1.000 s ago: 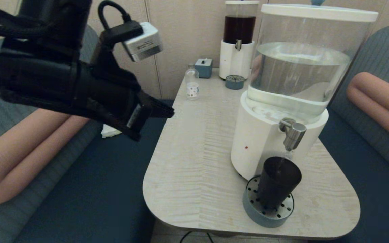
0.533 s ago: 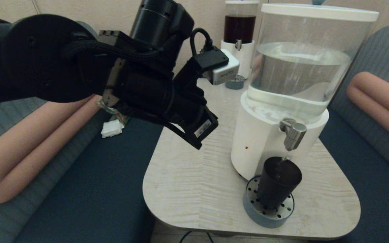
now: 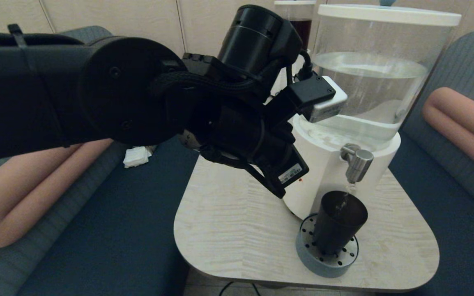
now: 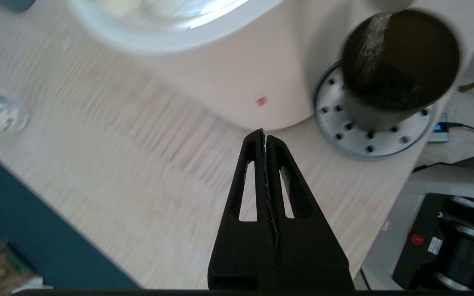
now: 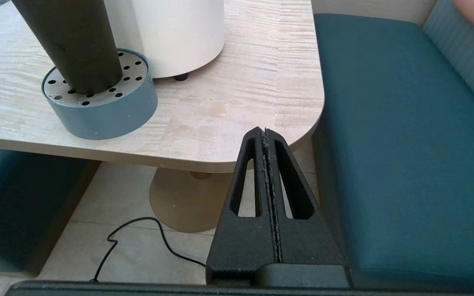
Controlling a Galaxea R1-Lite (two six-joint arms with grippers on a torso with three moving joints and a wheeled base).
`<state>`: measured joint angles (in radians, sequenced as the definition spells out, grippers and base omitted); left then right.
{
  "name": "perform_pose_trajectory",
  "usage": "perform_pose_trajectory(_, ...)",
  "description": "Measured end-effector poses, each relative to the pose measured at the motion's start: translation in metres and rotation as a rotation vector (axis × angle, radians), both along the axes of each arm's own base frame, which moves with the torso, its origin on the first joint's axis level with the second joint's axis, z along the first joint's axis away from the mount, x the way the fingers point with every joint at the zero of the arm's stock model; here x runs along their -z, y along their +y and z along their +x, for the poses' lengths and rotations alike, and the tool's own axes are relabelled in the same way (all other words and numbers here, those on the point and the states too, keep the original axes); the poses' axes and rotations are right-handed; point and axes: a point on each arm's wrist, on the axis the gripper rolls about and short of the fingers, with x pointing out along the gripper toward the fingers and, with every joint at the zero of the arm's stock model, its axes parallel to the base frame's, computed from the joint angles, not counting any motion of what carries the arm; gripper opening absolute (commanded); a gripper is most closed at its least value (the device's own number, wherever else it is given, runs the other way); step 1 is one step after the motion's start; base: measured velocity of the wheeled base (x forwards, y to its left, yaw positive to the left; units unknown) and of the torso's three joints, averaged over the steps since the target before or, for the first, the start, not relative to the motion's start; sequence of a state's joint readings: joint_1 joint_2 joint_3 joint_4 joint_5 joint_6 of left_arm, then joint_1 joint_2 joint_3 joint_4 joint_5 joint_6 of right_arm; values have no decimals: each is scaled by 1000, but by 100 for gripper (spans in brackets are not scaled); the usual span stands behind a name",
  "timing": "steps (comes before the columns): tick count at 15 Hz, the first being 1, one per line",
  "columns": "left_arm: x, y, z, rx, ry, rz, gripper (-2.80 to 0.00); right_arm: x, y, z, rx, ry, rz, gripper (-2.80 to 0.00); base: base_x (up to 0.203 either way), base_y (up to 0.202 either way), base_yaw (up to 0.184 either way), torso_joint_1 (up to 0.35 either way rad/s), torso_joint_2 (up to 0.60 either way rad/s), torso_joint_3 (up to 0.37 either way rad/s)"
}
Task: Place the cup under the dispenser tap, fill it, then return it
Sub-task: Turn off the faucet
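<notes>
The dark tapered cup (image 3: 337, 222) stands upright on the round blue-grey perforated drip tray (image 3: 307, 255), directly under the brushed-steel dispenser tap (image 3: 358, 163). A thin stream of water falls from the tap into the cup (image 4: 399, 65). My left gripper (image 3: 280, 192) hangs above the table just left of the white dispenser base (image 3: 315, 172), shut and holding nothing (image 4: 263, 133), apart from the cup. My right gripper (image 5: 265, 131) is shut and empty, low by the table's near right corner, out of the head view; the cup (image 5: 70, 41) shows up and to its left.
The big dispenser's clear water tank (image 3: 364, 82) towers over the pale wood table (image 3: 228, 213). A smaller dark-liquid dispenser (image 3: 292, 20) stands at the back, mostly behind my left arm. Teal bench seats (image 3: 109, 230) flank the table. A cable (image 5: 138, 234) lies on the floor.
My left arm has swung right and forward over the table, from beyond its left edge to beside the dispenser base. The cup stays on the tray with water running.
</notes>
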<state>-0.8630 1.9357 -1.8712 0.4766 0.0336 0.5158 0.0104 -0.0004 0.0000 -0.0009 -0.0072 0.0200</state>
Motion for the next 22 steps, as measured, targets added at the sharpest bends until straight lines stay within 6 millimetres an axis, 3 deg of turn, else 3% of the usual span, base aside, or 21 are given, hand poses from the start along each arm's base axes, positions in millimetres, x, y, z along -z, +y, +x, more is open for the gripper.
perform_pose_trajectory(9,6,-37,-9,75,-29,-42,-280,0,0,0,0,0,0,-280,0,0,0,0,0,0)
perform_pose_trajectory(22,11,-52,-5,90,-74,-96,-280,0,0,0,0,0,0,-280,0,0,0,0,0,0)
